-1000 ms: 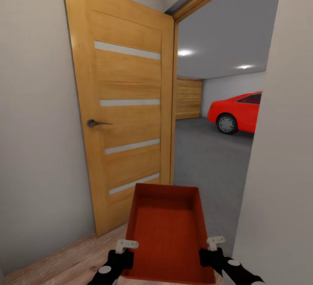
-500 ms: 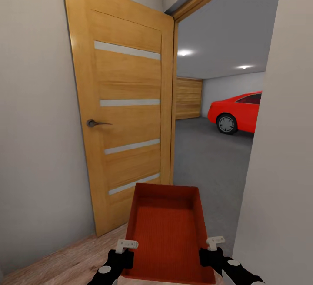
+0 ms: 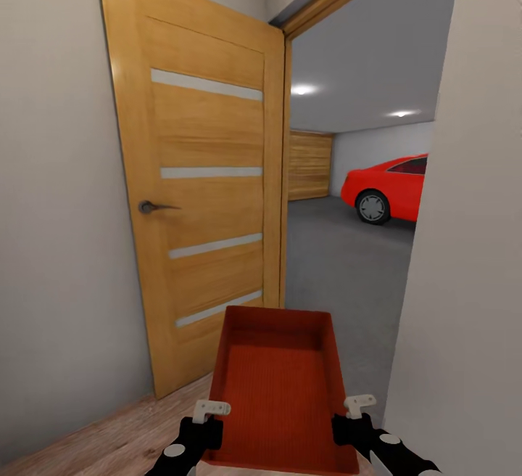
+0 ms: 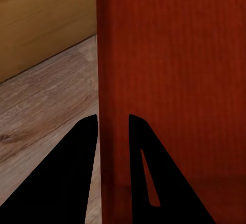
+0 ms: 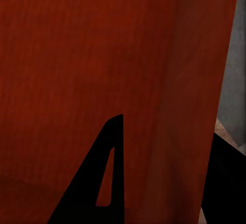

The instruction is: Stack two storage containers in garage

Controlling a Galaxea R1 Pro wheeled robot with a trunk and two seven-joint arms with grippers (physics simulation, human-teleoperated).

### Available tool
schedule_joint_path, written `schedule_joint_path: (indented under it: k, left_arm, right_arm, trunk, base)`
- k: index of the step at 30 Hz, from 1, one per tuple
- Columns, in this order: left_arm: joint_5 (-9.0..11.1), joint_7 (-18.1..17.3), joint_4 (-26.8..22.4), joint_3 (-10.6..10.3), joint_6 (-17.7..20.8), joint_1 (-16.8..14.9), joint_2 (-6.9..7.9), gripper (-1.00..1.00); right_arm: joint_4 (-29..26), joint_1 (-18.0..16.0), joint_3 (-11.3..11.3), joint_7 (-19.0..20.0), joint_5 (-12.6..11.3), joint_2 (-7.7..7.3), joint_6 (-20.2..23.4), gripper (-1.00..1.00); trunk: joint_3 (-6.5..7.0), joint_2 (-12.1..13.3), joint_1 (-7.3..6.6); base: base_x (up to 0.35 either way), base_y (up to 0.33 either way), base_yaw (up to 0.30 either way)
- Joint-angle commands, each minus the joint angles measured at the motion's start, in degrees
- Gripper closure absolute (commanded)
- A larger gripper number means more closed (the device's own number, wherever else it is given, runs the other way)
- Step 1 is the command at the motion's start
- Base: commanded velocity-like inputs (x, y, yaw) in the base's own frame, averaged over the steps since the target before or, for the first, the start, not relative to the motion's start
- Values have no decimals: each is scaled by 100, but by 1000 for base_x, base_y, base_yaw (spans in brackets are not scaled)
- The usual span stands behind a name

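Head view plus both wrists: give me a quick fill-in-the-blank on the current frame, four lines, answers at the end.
1. The storage container is held by ____ grippers, the left gripper and the right gripper, one on each long wall.
2. In the left wrist view, the fingers straddle the container's ____.
3. The wooden door with the dark handle stands ____.
4. Beyond the doorway, on the dark grey floor, a red ____ is parked.

Missing words: both; wall; open; car
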Motion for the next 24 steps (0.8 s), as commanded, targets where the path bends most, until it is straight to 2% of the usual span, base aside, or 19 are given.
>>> schedule_joint_path:
  k: [1,9,24]
  left_arm:
    - [63,96,-1,-22,27,-2,10,100]
    - [63,96,-2,-22,27,-2,10,100]
    - [63,96,-20,-22,27,-2,10,100]
  right_arm:
    - [-8,-6,47,11,6,-1,-540,100]
    - [-8,-6,47,7,-5,-1,-540,100]
    - [-8,-6,47,12,-20,-1,-540,100]
  trunk:
    - [-4,-3,-1]
    - [-9,-3,-1]
    - [-137,-3,-1]
  base:
    - [0,0,-80]
    - [0,0,-13]
    - [0,0,0]
